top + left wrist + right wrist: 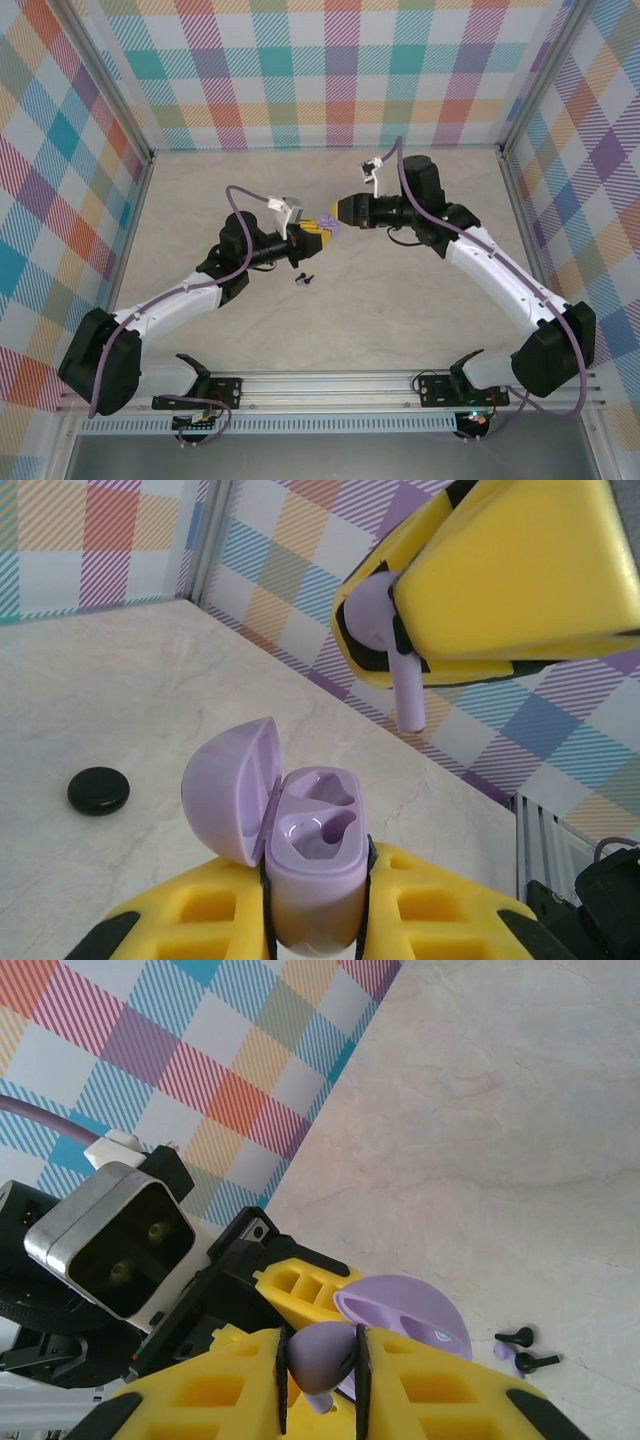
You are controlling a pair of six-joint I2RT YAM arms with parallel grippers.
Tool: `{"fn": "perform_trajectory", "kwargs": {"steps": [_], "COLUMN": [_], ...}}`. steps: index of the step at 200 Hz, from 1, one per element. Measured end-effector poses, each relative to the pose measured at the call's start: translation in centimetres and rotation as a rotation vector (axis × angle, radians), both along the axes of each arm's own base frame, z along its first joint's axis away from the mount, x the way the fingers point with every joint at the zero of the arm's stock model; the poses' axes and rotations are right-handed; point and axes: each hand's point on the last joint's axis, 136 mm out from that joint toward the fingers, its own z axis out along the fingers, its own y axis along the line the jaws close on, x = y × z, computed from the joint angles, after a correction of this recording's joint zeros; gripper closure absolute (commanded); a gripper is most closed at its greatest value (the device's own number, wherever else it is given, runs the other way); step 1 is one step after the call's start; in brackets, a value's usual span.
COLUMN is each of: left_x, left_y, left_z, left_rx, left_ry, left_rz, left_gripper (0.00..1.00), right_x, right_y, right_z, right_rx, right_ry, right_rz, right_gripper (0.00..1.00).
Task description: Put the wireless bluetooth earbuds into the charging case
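Loose earbuds (pixel 304 279) lie mid-table, near left arm (pixel 170 302); open tabletop (pixel 400 310) toward right side.

The table (pixel 420 290) under me is a pale beige top with a faint marbled pattern, smooth and matte. Near its middle lies a tight little cluster: two black earbuds (pixel 518 1337), stems flat on the surface, with a lavender piece (pixel 504 1349) just beside them — too small for me to tell whether they touch. Elsewhere a round black disc (pixel 99 790) rests flat on a bare stretch of the top, nothing close around it.
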Motion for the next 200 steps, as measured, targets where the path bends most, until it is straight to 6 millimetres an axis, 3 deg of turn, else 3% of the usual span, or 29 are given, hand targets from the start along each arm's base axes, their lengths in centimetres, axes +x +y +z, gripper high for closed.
{"fn": "perform_trajectory", "kwargs": {"steps": [200], "left_x": [-0.2], "left_y": [-0.4], "left_z": [1.1], "left_rx": [-0.059], "left_ry": [0.076], "left_rz": [-0.012], "left_gripper": [0.88], "right_x": [0.3], "right_y": [0.9], "right_z": [-0.7], "right_rx": [-0.019], "right_ry": [0.005], "right_rz": [0.011], "right_gripper": [0.75]}}
